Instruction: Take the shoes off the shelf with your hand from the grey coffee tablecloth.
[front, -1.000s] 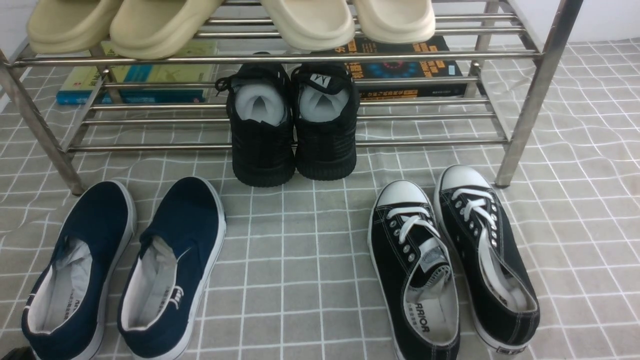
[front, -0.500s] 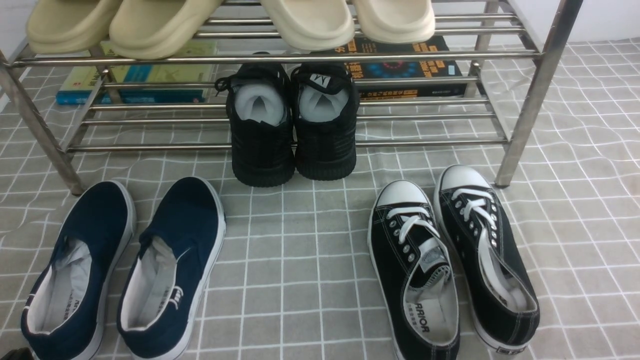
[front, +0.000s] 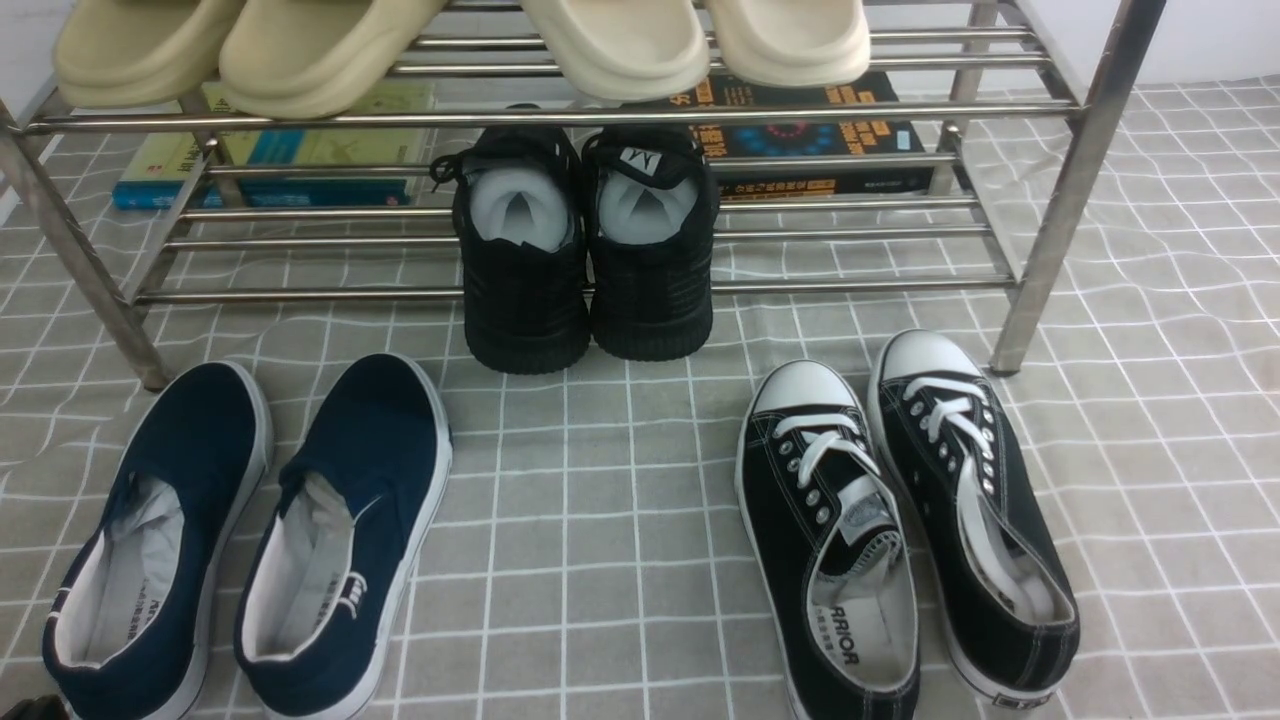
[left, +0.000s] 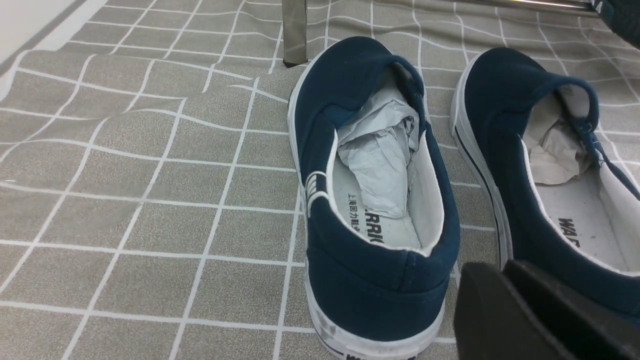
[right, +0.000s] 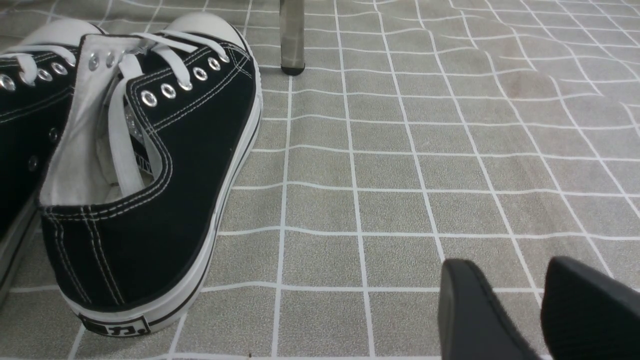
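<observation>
Shoes (front: 345, 530) unmoved, left gripper (left: 505, 280) still low

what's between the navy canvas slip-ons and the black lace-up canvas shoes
In the front view, only bare grey-brown gridded tablecloth lies between them.

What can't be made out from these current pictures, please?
- Front view: toes of the beige clogs, cut off by the top edge.
- Front view: left gripper, mostly beyond the bottom edge.
- Front view: middle of the black book's cover, behind the rack's bars.
</observation>
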